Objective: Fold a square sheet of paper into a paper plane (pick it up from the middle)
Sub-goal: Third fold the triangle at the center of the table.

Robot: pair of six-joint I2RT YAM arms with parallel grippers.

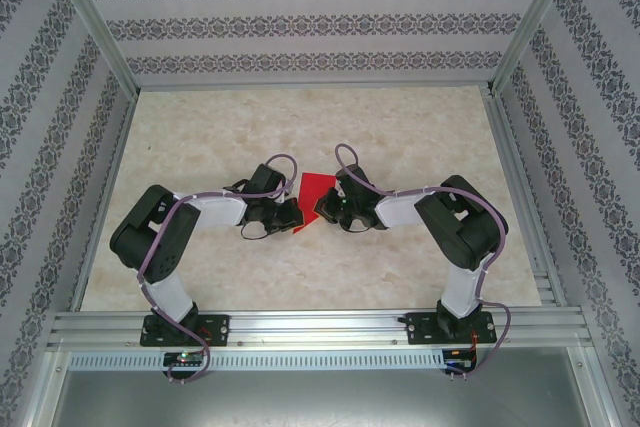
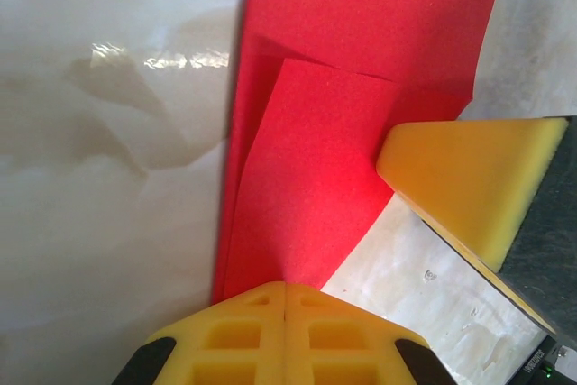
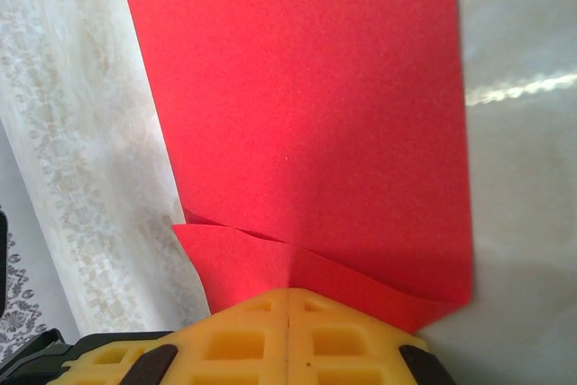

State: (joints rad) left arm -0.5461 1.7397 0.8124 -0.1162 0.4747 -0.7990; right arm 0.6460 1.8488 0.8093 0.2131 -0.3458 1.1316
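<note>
The square sheet of paper [image 1: 314,187] is bright red and sits at the middle of the table, between my two grippers. My left gripper [image 1: 296,215] meets it from the left and my right gripper [image 1: 322,209] from the right. In the left wrist view the yellow jaws of the left gripper [image 2: 286,288] are shut on a folded flap of the sheet [image 2: 361,33], and a yellow finger [image 2: 469,187] of the right gripper touches its right edge. The right gripper [image 3: 288,293] is shut on the sheet's [image 3: 306,105] near edge, where two layers overlap.
The marble-patterned table [image 1: 200,137] lies open to the left, right and back of the paper. Aluminium frame posts [image 1: 95,27] and patterned walls enclose it. A metal rail [image 1: 320,327] runs along the near edge by the arm bases.
</note>
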